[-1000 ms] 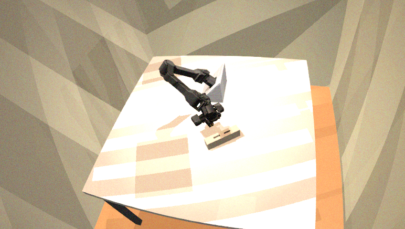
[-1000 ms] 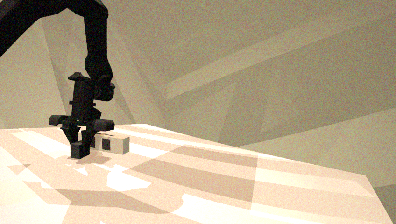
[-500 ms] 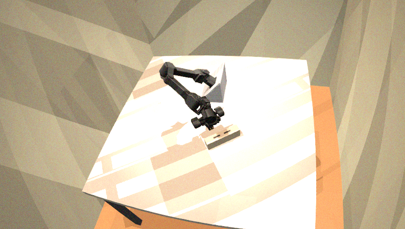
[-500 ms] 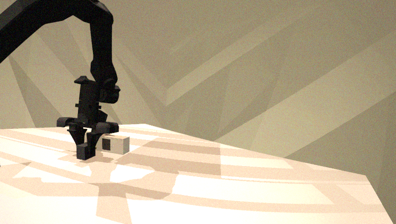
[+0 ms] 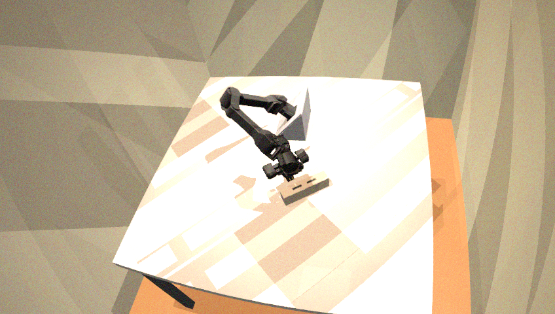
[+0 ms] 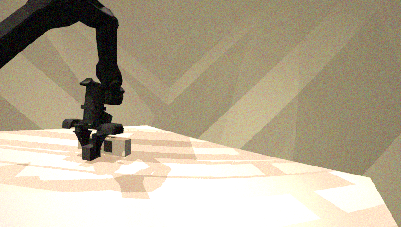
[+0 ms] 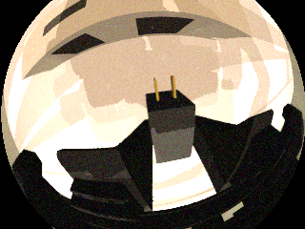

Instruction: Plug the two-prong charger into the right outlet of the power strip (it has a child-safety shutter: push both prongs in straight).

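The dark box-shaped charger [image 6: 90, 153] [image 7: 172, 135] is held off the table between the fingertips. In the wrist view, its two gold prongs [image 7: 165, 88] point up the picture towards the power strip [image 5: 307, 191] [image 6: 120, 147] [image 7: 216, 30], with a gap between. My gripper [image 6: 91, 144] [image 7: 166, 120] is shut on the charger, close beside the strip. The beige strip shows two dark outlets on its side face in the wrist view, one at upper middle [image 7: 163, 26] and one further left [image 7: 78, 44]. In the exterior view, the gripper hides part of the strip.
The strip stands on the patterned table [image 5: 296, 248] [image 6: 211, 196]. A grey-white wedge-shaped block [image 5: 294, 131] is at the arm's base. Dark slots show on the strip's top. Patches of bright light and shadow cover the table.
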